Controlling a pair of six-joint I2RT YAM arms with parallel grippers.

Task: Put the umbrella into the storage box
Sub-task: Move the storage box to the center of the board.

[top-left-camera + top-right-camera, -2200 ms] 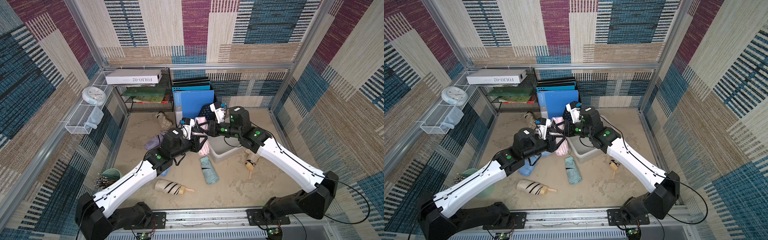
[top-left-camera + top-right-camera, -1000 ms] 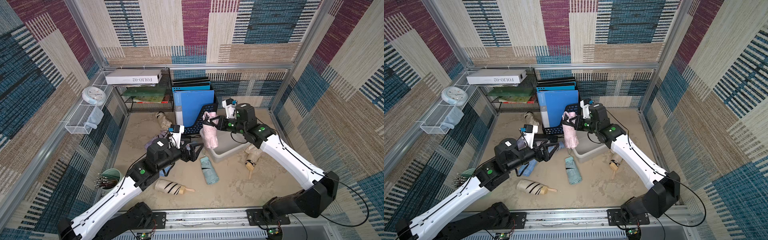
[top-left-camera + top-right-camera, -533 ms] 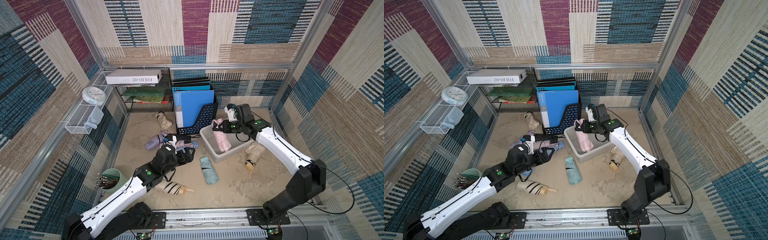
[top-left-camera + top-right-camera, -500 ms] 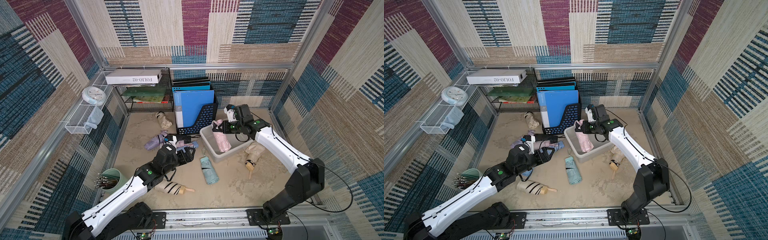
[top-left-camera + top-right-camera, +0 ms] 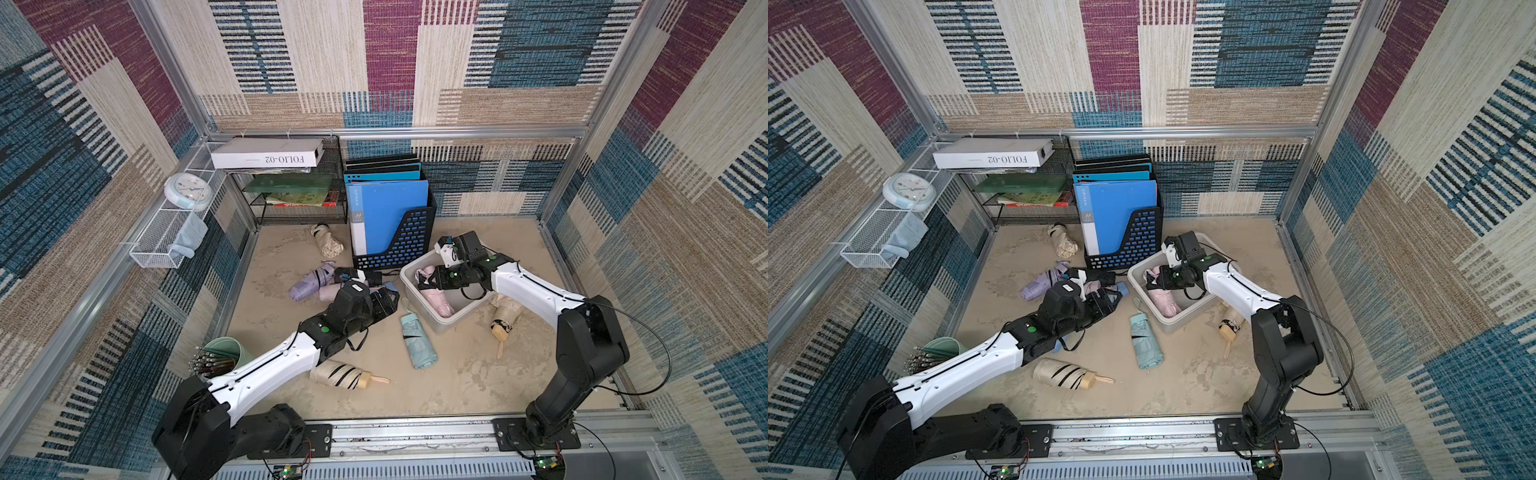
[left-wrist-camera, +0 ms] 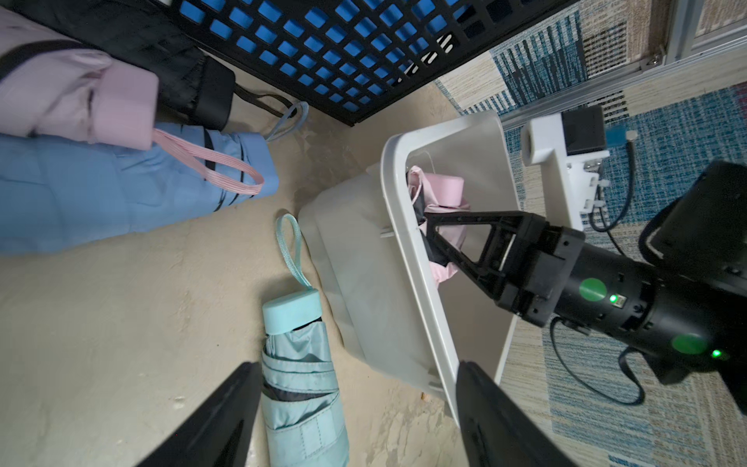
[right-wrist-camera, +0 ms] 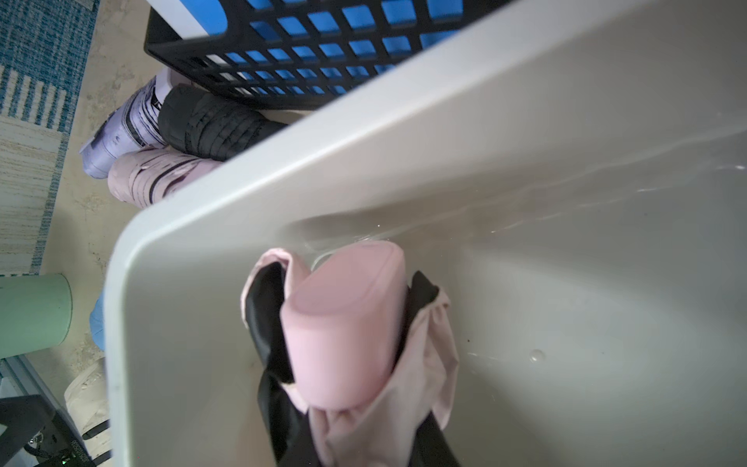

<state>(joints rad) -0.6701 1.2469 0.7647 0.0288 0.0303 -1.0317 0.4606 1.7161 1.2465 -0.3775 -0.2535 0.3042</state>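
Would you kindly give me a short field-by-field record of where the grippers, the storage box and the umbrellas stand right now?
Storage box: light grey-white rectangular plastic tub, on the floor beside the black perforated file holder.
In the box: one folded pink umbrella.
Right gripper: inside the box, shut on the pink umbrella.
Left gripper: open, holding nothing.
Loose on the floor: folded mint-green umbrella, beige black-striped umbrella, lilac umbrella, among others.
Task state: pink umbrella not yet released.

Black file holder (image 5: 399, 246), blue folders (image 5: 386, 212), white clock (image 5: 188, 192), green pencil cup (image 5: 237, 349)
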